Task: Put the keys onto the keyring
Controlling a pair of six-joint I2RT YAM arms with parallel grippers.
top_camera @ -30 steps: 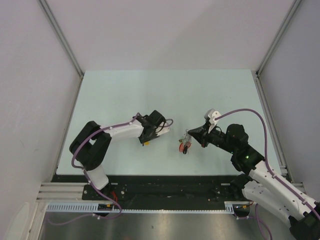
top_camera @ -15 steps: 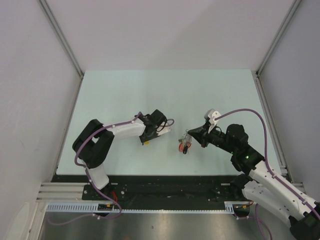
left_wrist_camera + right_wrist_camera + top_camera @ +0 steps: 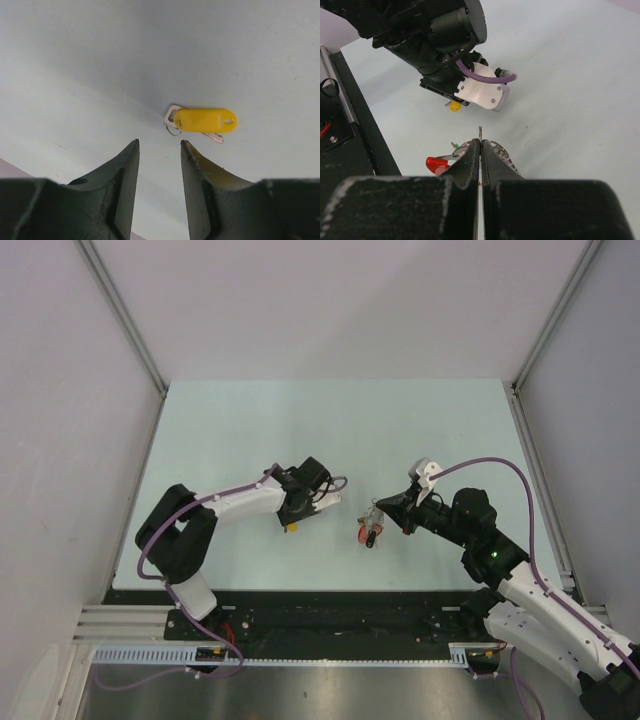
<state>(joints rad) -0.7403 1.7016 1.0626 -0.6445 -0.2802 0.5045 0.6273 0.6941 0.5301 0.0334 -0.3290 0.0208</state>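
**Left arm shuffles its elbow; yellow key not yet picked up**

Over the last second the left arm's elbow swung in and back out. The left hand [image 3: 297, 510] barely shifted, low over the yellow key [image 3: 205, 120]. Its fingers stand half spread with nothing between them. In the wrist view the key lies flat on the table [image 3: 300, 420], just ahead at 1 o'clock of the gap. The pickup seems to be lining up, not made.

The right hand [image 3: 480, 150] has not moved. It is pressed together, apparently pinching a thin metal part of the keyring [image 3: 370, 524], which sits at 3 o'clock of the yellow key. The red key [image 3: 437, 163] and green key [image 3: 454, 145] are at its 9 o'clock.

No writing or brand is legible.
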